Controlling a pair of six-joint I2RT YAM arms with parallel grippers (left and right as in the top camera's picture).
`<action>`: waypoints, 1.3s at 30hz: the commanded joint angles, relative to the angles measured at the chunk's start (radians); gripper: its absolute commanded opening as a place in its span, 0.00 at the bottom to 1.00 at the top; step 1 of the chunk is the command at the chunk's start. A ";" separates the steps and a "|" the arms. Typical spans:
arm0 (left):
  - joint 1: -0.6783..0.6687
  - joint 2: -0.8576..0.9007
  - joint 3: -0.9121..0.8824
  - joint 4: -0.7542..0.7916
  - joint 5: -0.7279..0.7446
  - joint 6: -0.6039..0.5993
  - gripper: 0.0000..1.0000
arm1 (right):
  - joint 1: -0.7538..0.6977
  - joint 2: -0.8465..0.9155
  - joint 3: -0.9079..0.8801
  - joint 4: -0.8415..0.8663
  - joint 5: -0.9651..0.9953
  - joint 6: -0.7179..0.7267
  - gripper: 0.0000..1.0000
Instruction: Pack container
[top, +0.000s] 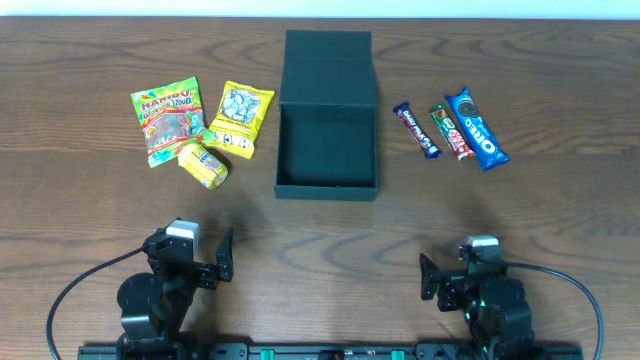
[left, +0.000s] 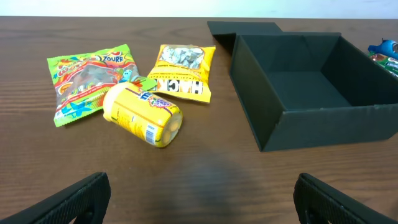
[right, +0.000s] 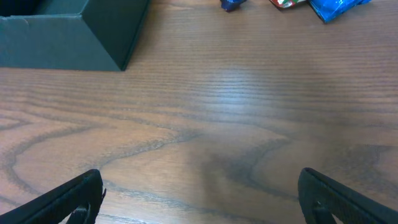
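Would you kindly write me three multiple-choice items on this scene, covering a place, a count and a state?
1. Where does the blue Oreo pack lie relative to the container? A. left B. inside C. right
2. How many snacks lie left of the container? A. two B. three C. five
3. The container's lid is: A. open B. shut C. missing
Key: 1 C: it lies on the table at the container's right. 2 B: Haribo bag, yellow bag, yellow tub. 3 A: it is folded back, the inside bare.
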 joint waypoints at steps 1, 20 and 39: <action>0.003 -0.008 -0.022 -0.002 -0.004 0.008 0.95 | -0.009 -0.007 -0.005 0.000 -0.003 -0.010 0.99; 0.003 -0.008 -0.022 -0.002 -0.004 0.008 0.95 | -0.009 -0.007 -0.005 0.000 -0.003 -0.010 0.99; 0.006 0.126 -0.006 0.493 0.126 -0.206 0.95 | -0.009 -0.007 -0.005 0.000 -0.003 -0.010 0.99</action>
